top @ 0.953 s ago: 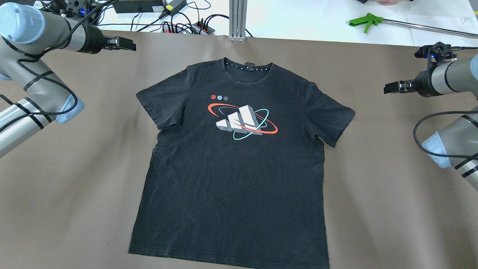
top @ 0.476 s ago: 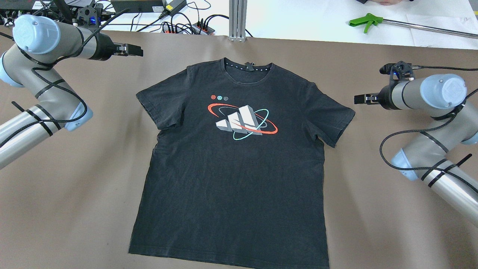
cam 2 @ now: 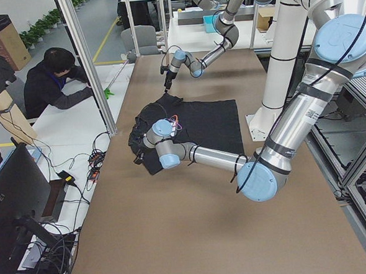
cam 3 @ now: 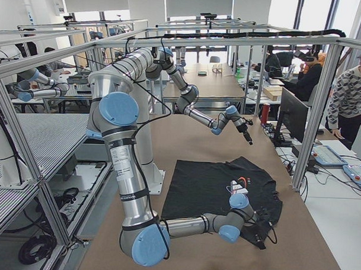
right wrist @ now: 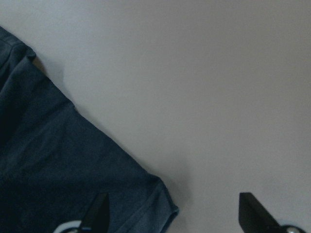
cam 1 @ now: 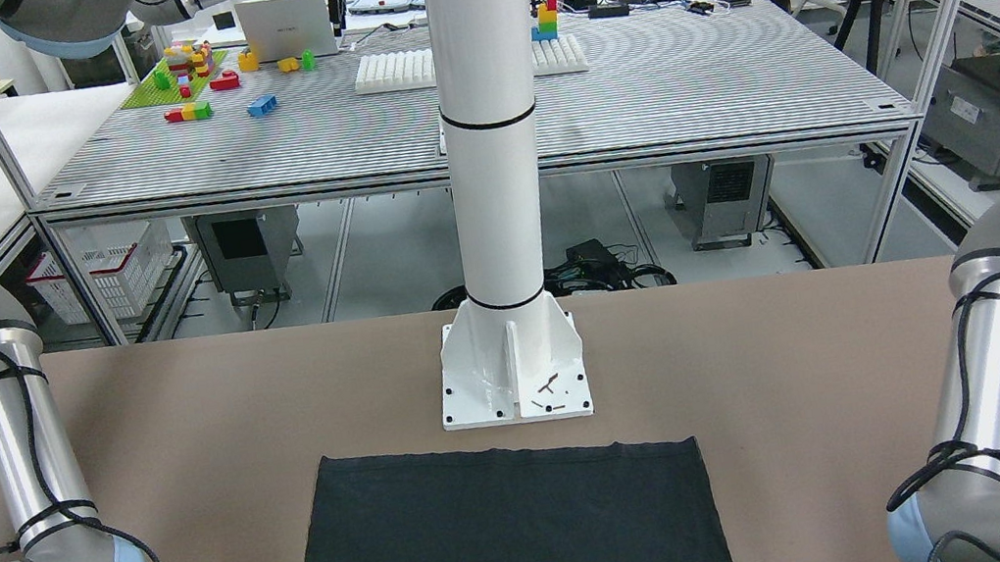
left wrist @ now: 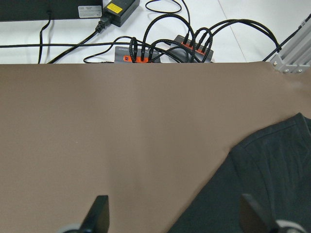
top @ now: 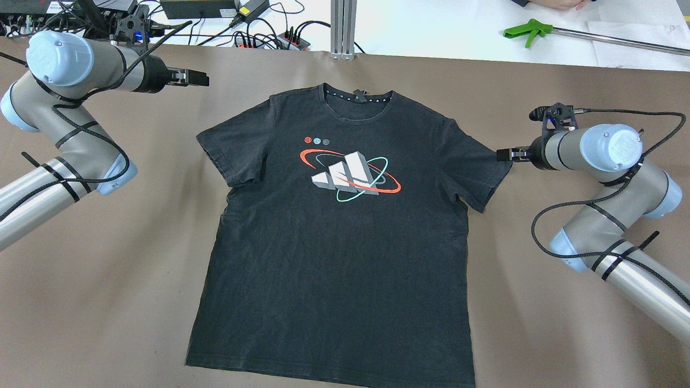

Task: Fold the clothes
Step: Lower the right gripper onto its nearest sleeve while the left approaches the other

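Observation:
The clothes are one black T-shirt (top: 334, 242) with a red, white and teal print on the chest. It lies flat and face up on the brown table, collar at the far side. Its hem end shows in the front-facing view (cam 1: 509, 537). My left gripper (top: 198, 80) hovers open beyond the shirt's left shoulder; its wrist view shows the sleeve edge (left wrist: 262, 165) between and past the spread fingers (left wrist: 99, 216). My right gripper (top: 501, 155) is open at the tip of the right sleeve (right wrist: 58, 165), holding nothing.
Power strips and cables (top: 269, 39) and an aluminium post (top: 343, 27) lie past the table's far edge. A green-handled tool (top: 525, 31) lies on the white surface at the far right. The white base column (cam 1: 494, 173) stands behind the hem. A person (cam 2: 55, 82) sits beside the table.
Both arms have swung in toward the shirt. The right gripper moved left and nearer, reaching the right sleeve tip. The left gripper shifted slightly right and nearer. The shirt has not moved.

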Robot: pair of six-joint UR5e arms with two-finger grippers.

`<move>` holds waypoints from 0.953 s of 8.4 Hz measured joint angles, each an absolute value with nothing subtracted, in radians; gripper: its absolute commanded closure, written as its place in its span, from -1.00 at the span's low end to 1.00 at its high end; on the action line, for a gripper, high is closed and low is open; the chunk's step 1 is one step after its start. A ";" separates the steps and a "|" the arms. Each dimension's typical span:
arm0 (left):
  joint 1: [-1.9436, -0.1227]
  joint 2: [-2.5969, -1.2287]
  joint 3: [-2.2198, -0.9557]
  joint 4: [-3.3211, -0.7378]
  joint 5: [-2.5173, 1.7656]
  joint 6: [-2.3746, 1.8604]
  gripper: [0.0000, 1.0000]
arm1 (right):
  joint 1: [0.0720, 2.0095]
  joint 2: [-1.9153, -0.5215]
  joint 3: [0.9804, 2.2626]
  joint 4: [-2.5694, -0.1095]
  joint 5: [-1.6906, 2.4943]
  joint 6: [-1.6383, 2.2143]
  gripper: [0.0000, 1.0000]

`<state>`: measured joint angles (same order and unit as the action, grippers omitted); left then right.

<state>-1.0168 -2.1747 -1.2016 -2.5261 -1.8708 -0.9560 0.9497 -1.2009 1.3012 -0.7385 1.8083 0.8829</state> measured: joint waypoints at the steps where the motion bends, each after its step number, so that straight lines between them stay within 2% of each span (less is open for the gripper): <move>1: -1.016 -2.174 -1.201 -2.527 -1.870 -0.956 -0.89 | 0.944 -1.201 1.294 -0.738 1.806 0.883 -0.86; 2: -1.015 -2.172 -1.201 -2.531 -1.870 -0.956 -0.89 | 0.938 -1.201 1.284 -0.737 1.804 0.883 -0.72; 4: -1.011 -2.166 -1.201 -2.542 -1.870 -0.956 -0.89 | 0.929 -1.200 1.273 -0.738 1.796 0.883 -0.62; 6: -1.010 -2.161 -1.201 -2.546 -1.870 -0.956 -0.89 | 0.919 -1.198 1.268 -0.738 1.791 0.892 -0.14; 7: -1.010 -2.159 -1.202 -2.548 -1.870 -0.955 -0.89 | 0.913 -1.195 1.263 -0.738 1.790 0.897 0.24; 8: -1.010 -2.153 -1.203 -2.554 -1.870 -0.955 -0.89 | 0.909 -1.193 1.260 -0.739 1.789 0.899 0.71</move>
<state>-1.0103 -2.1527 -1.2030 -2.5541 -1.8699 -0.9546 0.9091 -1.1932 1.2603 -0.7387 1.7892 0.8990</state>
